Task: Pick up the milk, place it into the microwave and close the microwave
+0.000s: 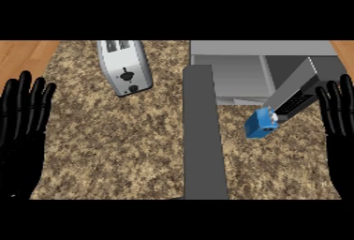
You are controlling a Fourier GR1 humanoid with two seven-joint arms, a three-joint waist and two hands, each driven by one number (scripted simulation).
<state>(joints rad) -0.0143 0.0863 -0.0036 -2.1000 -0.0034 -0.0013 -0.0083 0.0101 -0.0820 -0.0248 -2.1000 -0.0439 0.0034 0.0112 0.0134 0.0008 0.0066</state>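
Observation:
A small blue milk carton (261, 123) with a white cap stands tilted on the speckled counter, just in front of the microwave (262, 70). The microwave sits at the back right with its cavity showing and its dark grey door (204, 136) swung open toward me across the counter's middle. My left hand (24, 122) shows at the left edge, fingers straight and pointing up, holding nothing. My right hand (339, 117) shows at the right edge, also open with fingers up, to the right of the carton and apart from it.
A silver toaster (125, 67) lies at the back left of the granite counter (110, 150). Wooden floor shows beyond the counter's far corners. The open door splits the counter into a left and a right area.

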